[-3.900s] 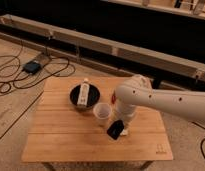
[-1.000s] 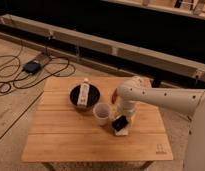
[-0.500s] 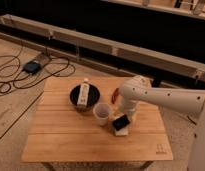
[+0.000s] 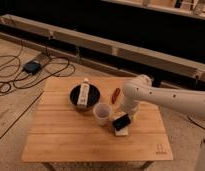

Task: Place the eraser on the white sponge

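Note:
The eraser [image 4: 121,121], a flat black block, lies tilted on top of the white sponge [image 4: 121,132], whose pale edge shows just below it, right of the table's middle. My gripper [image 4: 127,115] is at the end of the white arm [image 4: 141,92] that reaches in from the right. It comes down onto the eraser's upper right end and touches or nearly touches it. The far part of the sponge is hidden under the eraser.
A white cup [image 4: 101,113] stands just left of the eraser. Behind it a black bowl [image 4: 76,95] holds a white bottle [image 4: 84,95] laid across it. A small red item [image 4: 116,95] lies beside the arm. The wooden table [image 4: 71,140] stands on a concrete floor with cables [image 4: 26,70] to the left.
Since 3.9 s ago the eraser has moved a little right and back, onto the sponge. Over the last second the arm and the eraser have hardly shifted.

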